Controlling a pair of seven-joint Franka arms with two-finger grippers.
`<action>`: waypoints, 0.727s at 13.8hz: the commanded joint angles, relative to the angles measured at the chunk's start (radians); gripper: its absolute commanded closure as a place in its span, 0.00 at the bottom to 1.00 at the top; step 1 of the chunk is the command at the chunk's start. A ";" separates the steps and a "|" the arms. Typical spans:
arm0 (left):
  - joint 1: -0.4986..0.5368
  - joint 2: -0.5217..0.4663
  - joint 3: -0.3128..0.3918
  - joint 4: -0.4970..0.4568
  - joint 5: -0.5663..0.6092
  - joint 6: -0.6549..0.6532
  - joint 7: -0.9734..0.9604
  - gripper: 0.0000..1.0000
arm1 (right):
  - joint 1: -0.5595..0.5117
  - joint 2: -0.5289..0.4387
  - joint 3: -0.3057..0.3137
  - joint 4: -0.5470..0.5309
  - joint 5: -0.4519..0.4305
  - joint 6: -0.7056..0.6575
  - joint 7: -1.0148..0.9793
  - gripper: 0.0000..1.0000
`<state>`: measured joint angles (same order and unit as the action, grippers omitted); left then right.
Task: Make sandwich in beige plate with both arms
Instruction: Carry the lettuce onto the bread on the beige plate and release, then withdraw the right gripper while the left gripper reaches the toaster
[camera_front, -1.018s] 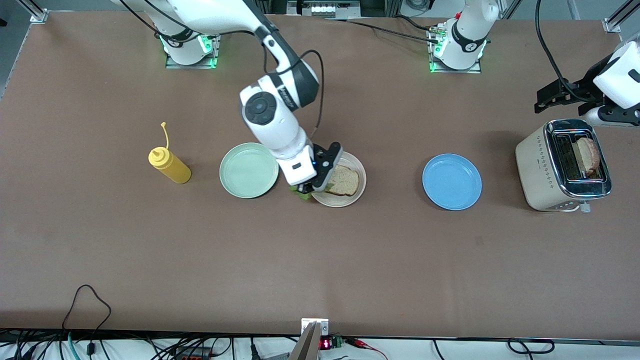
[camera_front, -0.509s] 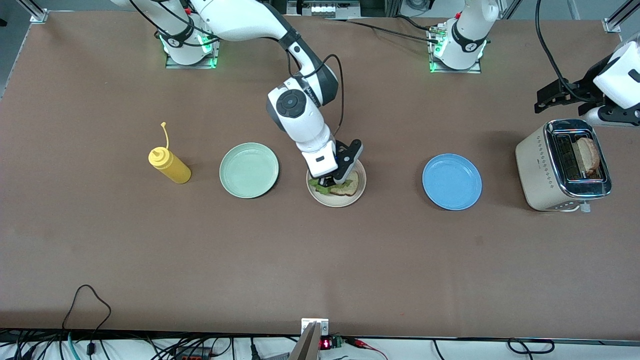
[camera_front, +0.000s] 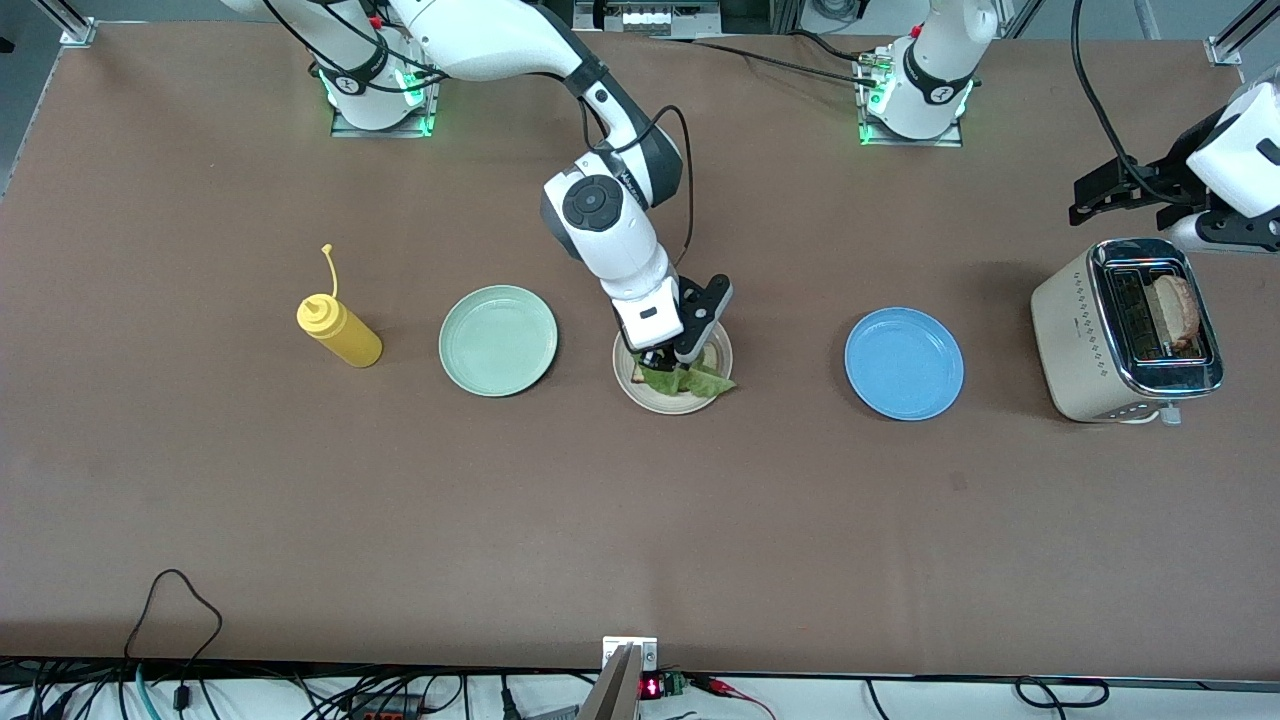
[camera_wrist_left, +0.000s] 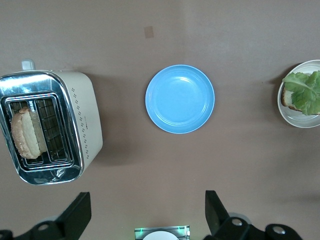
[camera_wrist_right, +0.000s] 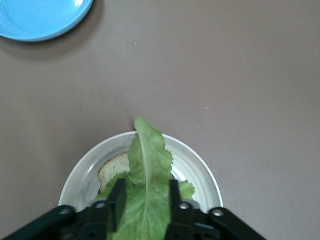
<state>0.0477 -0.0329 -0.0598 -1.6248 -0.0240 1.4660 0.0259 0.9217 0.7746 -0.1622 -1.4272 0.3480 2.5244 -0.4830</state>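
Right gripper (camera_front: 662, 358) over round beige plate (camera_front: 716, 393), fingers (camera_wrist_right: 118, 199) apart astride crinkled green lettuce leaf (camera_wrist_right: 145, 185) covering toasted bread slice (camera_wrist_right: 113, 169). Lift straight up; leaf tip overhangs rim near 4 o'clock. Left gripper (camera_wrist_left: 146, 216) waits wide apart above toaster (camera_front: 1120, 330).

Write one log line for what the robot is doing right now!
step: lettuce laid on bread in beige plate | right gripper: over plate, jaws astride lettuce | left gripper: waits open over toaster

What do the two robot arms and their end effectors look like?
Both arms are white with thick rounded joints and dark bands. The right arm has a round dark cap and black cable loops. Green lights glow at both bases. The right end effector and left end effector are black, each two-fingered.
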 joint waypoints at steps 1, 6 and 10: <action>0.001 0.008 0.000 0.026 0.018 -0.024 0.003 0.00 | -0.006 -0.043 -0.040 0.034 0.006 -0.163 0.014 0.00; 0.003 0.028 0.008 0.025 0.018 -0.056 0.002 0.00 | -0.049 -0.113 -0.111 0.146 0.049 -0.524 0.154 0.00; 0.079 0.099 0.014 0.028 0.018 -0.102 0.011 0.00 | -0.064 -0.175 -0.213 0.146 0.049 -0.541 0.222 0.00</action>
<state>0.0801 0.0131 -0.0465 -1.6252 -0.0229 1.3946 0.0244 0.8712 0.6142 -0.3446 -1.2807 0.3804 2.0031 -0.2792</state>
